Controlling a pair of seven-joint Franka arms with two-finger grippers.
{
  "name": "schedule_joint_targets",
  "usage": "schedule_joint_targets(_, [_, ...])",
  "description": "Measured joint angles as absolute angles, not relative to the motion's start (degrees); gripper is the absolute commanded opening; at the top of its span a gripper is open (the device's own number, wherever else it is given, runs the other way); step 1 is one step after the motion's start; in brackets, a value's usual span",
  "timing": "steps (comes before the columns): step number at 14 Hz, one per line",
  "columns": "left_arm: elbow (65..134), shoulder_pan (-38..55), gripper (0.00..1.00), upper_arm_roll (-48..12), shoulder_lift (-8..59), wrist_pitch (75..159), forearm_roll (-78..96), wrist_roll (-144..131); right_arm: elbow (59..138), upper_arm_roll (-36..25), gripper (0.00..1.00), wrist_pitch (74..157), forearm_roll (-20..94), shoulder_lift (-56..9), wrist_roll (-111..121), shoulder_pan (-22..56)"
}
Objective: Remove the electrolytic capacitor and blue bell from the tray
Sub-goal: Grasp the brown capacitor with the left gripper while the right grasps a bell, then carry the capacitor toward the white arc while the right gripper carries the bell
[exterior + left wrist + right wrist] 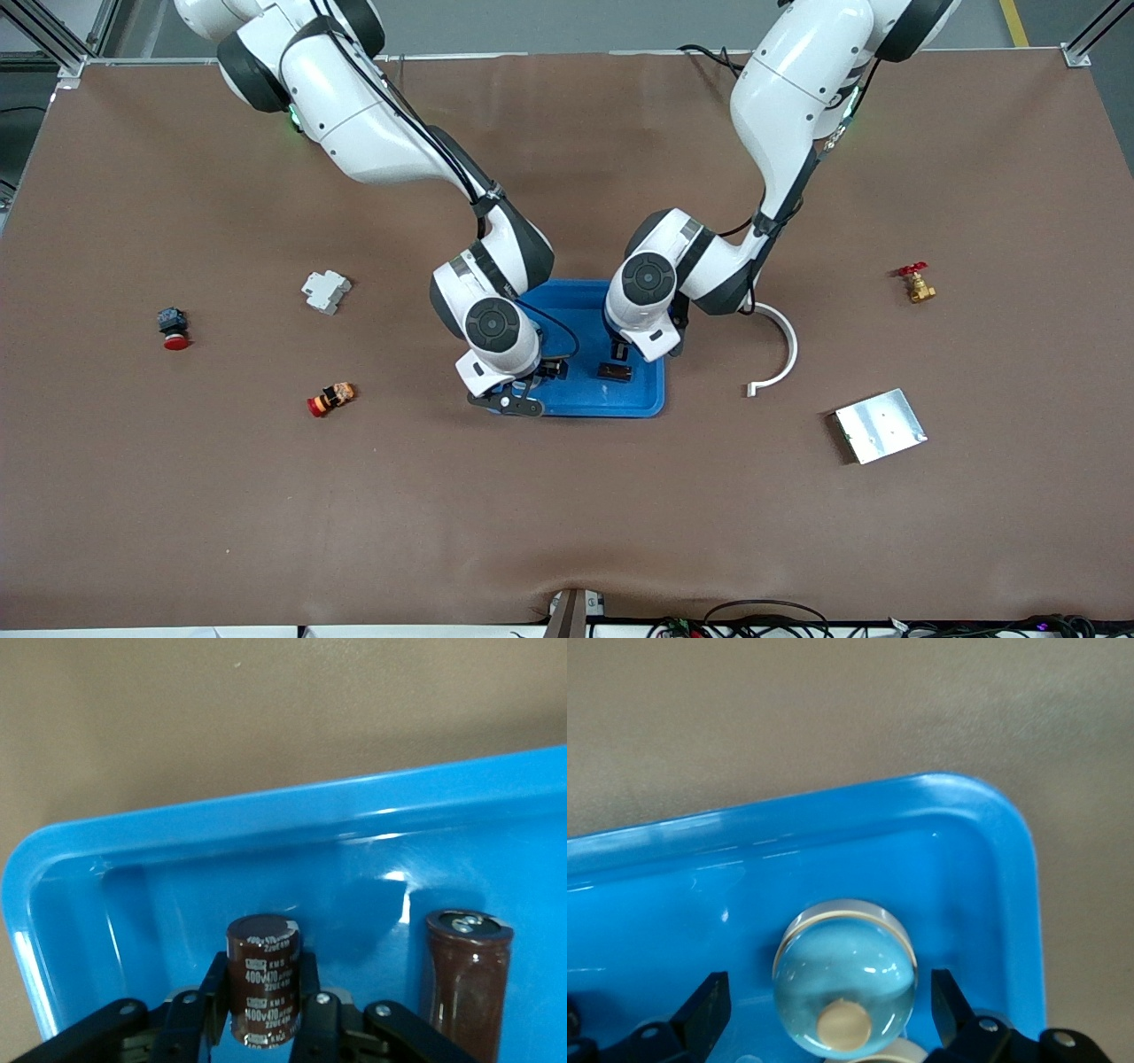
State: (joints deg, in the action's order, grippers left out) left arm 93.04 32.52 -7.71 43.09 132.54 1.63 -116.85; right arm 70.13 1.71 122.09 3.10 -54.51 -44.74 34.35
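Left end effector (261,1001) is clamped on the electrolytic capacitor (264,966), which lies on its side in the tray (585,301), around 3 o'clock if 12 points at the robot bases. The grip looks low on a slick sleeve, so I reckon it could tilt or slip on the lift. A second brown capacitor (465,983) sits just beside it, and a sideways drift would knock that.

Right end effector (828,1001) is open, fingers either side of the blue bell (846,974) in the tray's 7 o'clock corner. That dome is smooth and round, so an off-centre squeeze might squirt it against the rim. The light tray could also skid on the counter (567,532), and the two wrists are close.
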Motion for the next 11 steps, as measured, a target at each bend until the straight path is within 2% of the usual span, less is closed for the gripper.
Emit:
schedule_joint_targets(2, [92.97, 32.66, 0.0, -7.74, 42.96, 132.45, 1.08, -116.68, 70.13, 1.71, 0.34, 122.08, 2.96, -54.55, -44.74, 34.35])
schedule_joint_targets(3, [92.86, 32.76, 0.0, -7.75, 42.68, 131.98, 0.75, -116.1, 70.12, 1.71, 0.2, 122.08, 2.96, -54.56, -44.78, 34.35])
schedule_joint_targets(4, [92.67, 32.84, 0.0, -7.78, 42.12, 130.85, 0.61, -115.1, 69.94, 1.71, 0.11, 122.06, 2.96, -54.54, -44.9, 34.35])
schedule_joint_targets(6, [91.6, 32.93, 0.0, -7.86, 40.51, 126.89, 0.6, -112.43, 69.57, 1.63, 0.01, 122.07, 2.97, -54.54, -45.68, 34.33])
schedule_joint_targets(11, [88.88, 32.57, 0.0, -7.72, 36.0, 119.54, 0.51, -100.47, 67.52, 1.18, 0.0, 119.41, 3.09, -52.24, -47.05, 33.25])
